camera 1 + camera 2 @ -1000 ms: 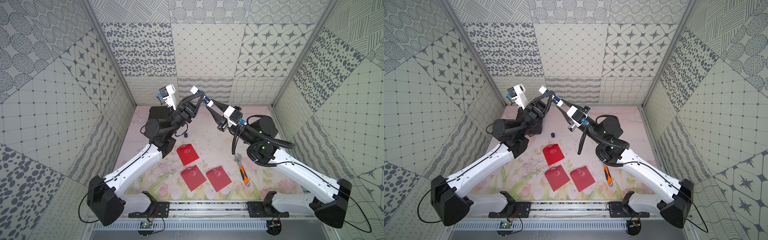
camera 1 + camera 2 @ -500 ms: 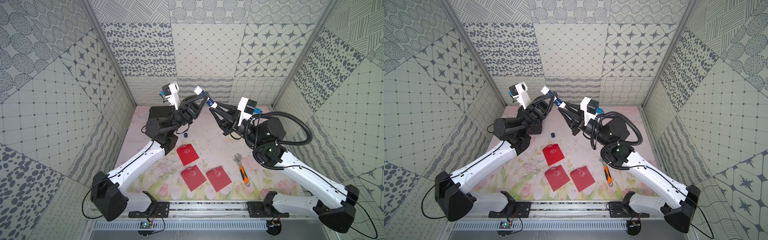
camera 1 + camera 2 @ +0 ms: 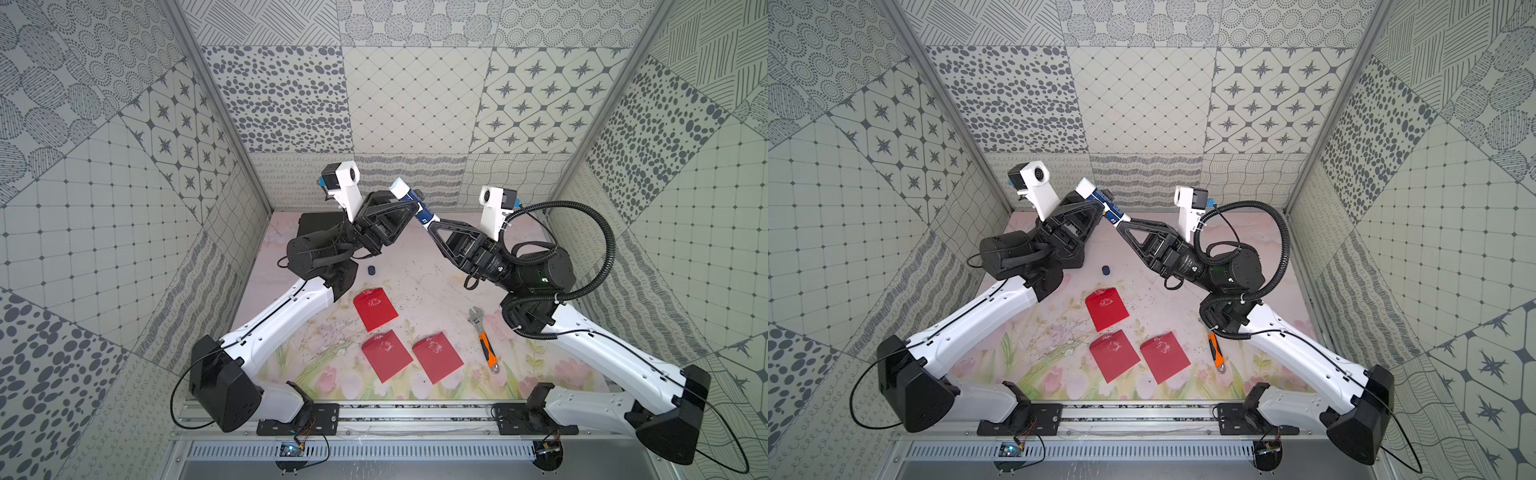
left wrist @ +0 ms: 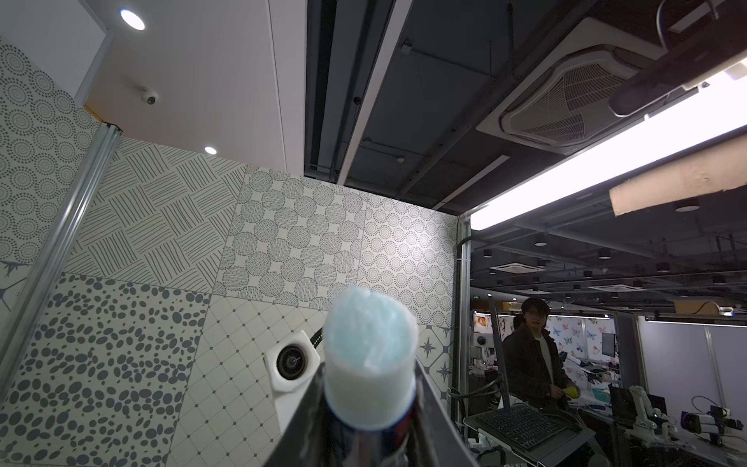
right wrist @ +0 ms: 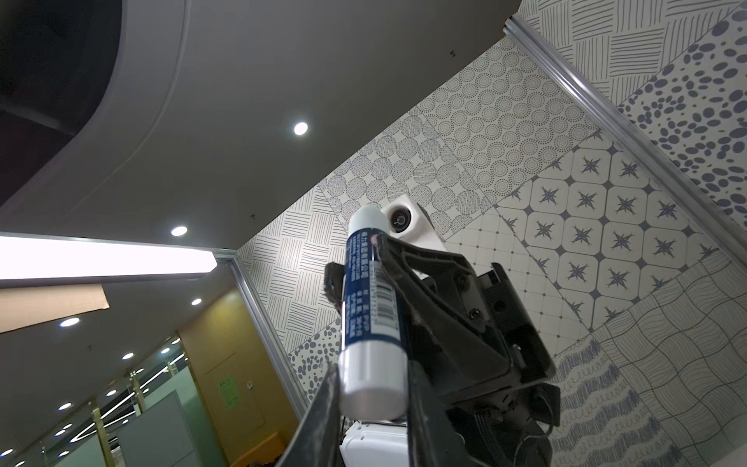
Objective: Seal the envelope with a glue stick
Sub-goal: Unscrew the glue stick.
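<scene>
The glue stick (image 3: 417, 202) (image 3: 1105, 202) hangs tilted high above the table's back, held by both grippers. My left gripper (image 3: 412, 200) (image 3: 1098, 203) is shut on its dark blue middle. My right gripper (image 3: 431, 222) (image 3: 1121, 220) is shut on its white bottom end. The left wrist view shows the uncapped glue stick (image 4: 370, 364) with pale blue glue, clamped in the left gripper (image 4: 370, 420). In the right wrist view the glue stick (image 5: 370, 323) sits in the right gripper (image 5: 372, 388), with the left gripper (image 5: 364, 275) higher up. Three red envelopes (image 3: 374, 309) (image 3: 386, 355) (image 3: 437, 353) lie on the table.
The dark blue cap (image 3: 371, 270) (image 3: 1106, 270) lies on the table behind the envelopes. An orange-handled wrench (image 3: 484, 338) (image 3: 1216, 353) lies right of them, partly under the right arm. A black box (image 3: 316, 224) stands at the back left. Patterned walls enclose three sides.
The right wrist has rolled and its forearm has swung up and to the right, jaws staying on the stick's end. The left arm and stick have shifted slightly right.
</scene>
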Controlling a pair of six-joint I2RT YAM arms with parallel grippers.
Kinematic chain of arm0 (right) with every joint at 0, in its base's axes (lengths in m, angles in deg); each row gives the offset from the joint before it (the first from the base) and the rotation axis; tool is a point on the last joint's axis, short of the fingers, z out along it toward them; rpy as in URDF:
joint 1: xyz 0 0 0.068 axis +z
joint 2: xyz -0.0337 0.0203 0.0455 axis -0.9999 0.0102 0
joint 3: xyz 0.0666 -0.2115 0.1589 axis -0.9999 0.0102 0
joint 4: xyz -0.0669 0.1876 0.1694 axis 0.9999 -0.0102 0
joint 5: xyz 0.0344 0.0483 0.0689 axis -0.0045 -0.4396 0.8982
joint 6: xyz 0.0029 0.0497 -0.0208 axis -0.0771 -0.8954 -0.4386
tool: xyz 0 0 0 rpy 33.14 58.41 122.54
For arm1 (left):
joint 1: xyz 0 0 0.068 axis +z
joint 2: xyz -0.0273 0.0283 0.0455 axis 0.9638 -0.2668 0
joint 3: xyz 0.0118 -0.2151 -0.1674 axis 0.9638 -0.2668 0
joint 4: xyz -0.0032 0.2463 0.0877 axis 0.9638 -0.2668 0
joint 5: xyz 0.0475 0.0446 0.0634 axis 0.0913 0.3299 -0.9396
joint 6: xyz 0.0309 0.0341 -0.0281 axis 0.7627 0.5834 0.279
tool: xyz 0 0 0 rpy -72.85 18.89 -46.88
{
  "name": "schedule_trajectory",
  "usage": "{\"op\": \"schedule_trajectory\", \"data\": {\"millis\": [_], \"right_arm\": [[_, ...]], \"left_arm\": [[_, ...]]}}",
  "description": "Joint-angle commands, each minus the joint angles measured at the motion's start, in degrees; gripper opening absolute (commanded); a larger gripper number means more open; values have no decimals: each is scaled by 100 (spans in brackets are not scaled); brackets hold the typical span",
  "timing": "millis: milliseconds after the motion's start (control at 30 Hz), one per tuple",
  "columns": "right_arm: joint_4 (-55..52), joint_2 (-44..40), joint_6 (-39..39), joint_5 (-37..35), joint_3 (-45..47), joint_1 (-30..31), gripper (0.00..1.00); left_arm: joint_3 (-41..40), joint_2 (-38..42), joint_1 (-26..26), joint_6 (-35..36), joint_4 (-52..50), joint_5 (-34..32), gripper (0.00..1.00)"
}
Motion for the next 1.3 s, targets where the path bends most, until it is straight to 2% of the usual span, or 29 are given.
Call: {"op": "schedule_trajectory", "data": {"millis": [0,200,267,433,600,733,900,1267], "right_arm": [[47,-314,10,181,81,51,24],[-1412,-804,1992,-402,3,55,54],[-1692,-935,2691,-681,19,52,60],[-1961,-950,4724,-1102,-113,55,62],[-1599,-649,6542,-1553,-239,52,62],[-824,-297,8102,-944,-45,66,59],[-1109,28,8713,-951,-374,106,55],[-1010,287,8606,-1334,-524,141,37]], "left_arm": [[67,15,78,72,516,-253,0],[-111,172,75,291,162,-390,0],[-215,273,77,438,-89,-519,0],[-680,577,70,764,-719,-1193,0],[-1020,739,75,722,-905,-1813,0],[-1111,863,80,705,-1225,-2070,0],[-1118,930,74,692,-1401,-2170,0],[-1056,878,80,616,-1309,-2106,0]]}}
